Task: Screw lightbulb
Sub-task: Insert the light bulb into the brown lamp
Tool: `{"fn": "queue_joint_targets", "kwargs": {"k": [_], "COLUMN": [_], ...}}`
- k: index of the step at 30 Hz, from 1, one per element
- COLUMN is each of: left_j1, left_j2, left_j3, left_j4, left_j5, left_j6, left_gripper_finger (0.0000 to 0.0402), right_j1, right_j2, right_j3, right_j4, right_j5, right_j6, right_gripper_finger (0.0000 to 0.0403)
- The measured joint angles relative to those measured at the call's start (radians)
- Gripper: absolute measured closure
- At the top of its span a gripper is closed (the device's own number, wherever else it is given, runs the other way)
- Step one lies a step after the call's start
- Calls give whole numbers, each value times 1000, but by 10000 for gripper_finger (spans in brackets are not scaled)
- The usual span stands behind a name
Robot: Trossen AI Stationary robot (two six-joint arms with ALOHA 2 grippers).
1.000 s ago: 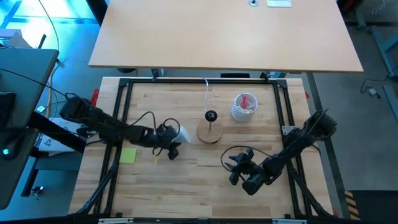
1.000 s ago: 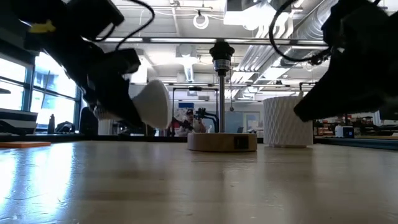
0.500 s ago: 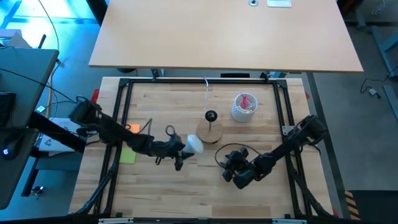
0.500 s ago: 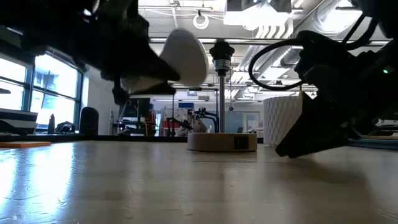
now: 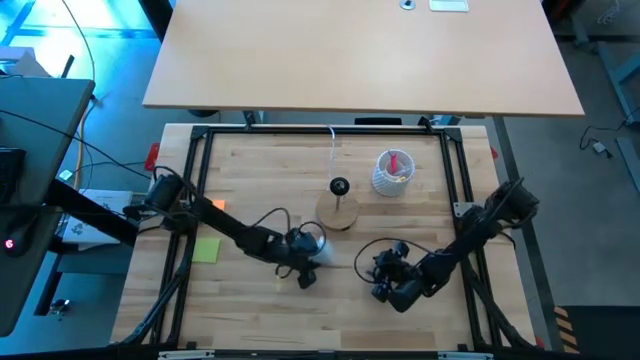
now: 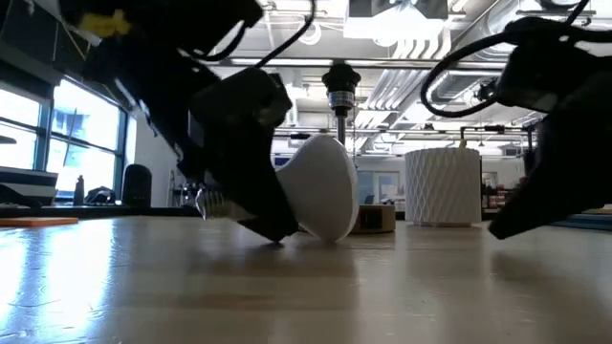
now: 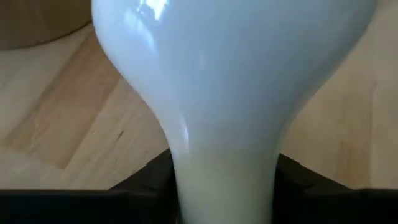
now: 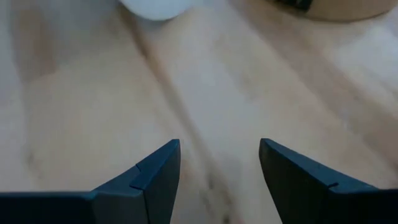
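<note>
The white, glossy, round-globed lightbulb (image 7: pixel 230 93) is being gripped at its narrow neck by the left gripper (image 5: pixel 303 262), whose dark fingers (image 7: pixel 143 180) are pressing on either side of that neck. The globe is being rested low on the pale wooden table (image 5: pixel 250 170), just in front of the round wooden lamp base with its black-topped stem (image 5: pixel 338 208). The right gripper (image 8: pixel 219 168) is being held about half open and empty just above the boards, facing the bulb. The bulb is being judged light, smooth and breakable; a gentle hold low on the globe would be wanted, leaving the screw neck free. The white latticed cup with pink items (image 5: pixel 392 172) is being left alone.
</note>
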Motion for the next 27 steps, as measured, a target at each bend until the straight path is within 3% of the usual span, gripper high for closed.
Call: {"fn": "queue_joint_targets", "kwargs": {"k": [4,10,13,18,27], "left_j1": [6,44,53,29,-52], "left_j2": [28,-3,-51,-126,-187], "left_j3": [70,93,93,93,85], "left_j4": [-53,-166,-255,-343,-377], "left_j5": [4,109,119,16,-60], "left_j6": [18,53,50,20,-36], "left_gripper_finger": [197,170,167,166,165], "right_j1": [17,17,16,21,-32], "right_j2": [1,1,1,38,146], "right_j3": [0,0,0,1,3], "right_j4": [2,83,164,406,706], "right_j5": [-21,-76,7,115,-149], "right_j6": [32,-45,-24,-76,-193], "right_gripper_finger": [187,187,187,187,161]}}
